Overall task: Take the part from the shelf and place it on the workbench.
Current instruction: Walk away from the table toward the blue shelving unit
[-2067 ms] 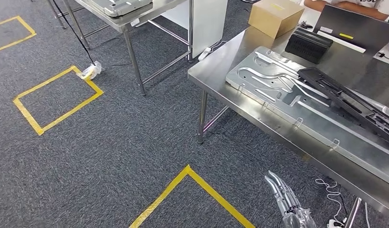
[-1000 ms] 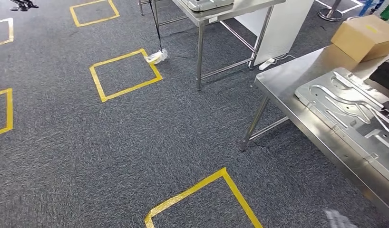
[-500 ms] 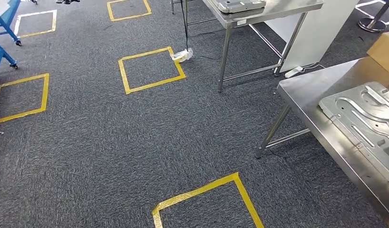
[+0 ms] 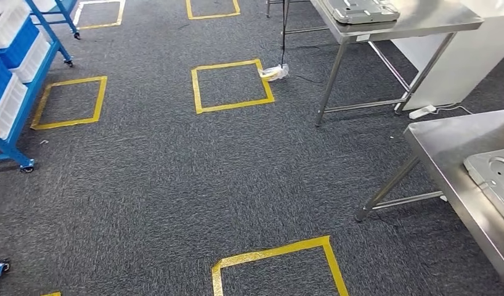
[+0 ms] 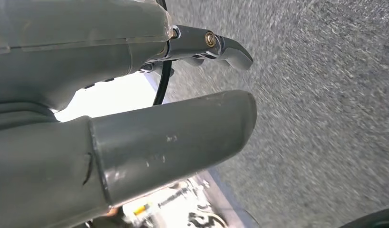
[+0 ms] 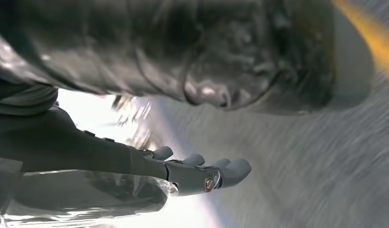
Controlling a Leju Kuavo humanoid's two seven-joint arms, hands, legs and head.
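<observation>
The blue wheeled shelf rack [image 4: 14, 117] stands at the left edge of the head view and carries white and blue plastic bins [image 4: 12, 34]. The part itself cannot be made out; presumably it lies in one of these bins. The near stainless steel tabletop [image 4: 447, 148], judged to be the workbench, stands well apart from the rack on the right and bears a pressed silver metal plate [image 4: 493, 176] at its far side. The left hand [image 5: 135, 118] is empty, thumb and fingers extended and apart. The right hand [image 6: 183, 173] is likewise empty, fingers straight and side by side. The task is judged to be at the approach stage, with nothing collected yet. Hazards: the rack rests on casters [image 4: 28, 166], so any push during a reach may roll it away from the grasp. The bins look alike, so the wrong compartment may be chosen. A black cable with a pale wrapped bundle [image 4: 274, 73] lies on the grey carpet beside a yellow tape square [image 4: 232, 86], and a foot could catch it.
</observation>
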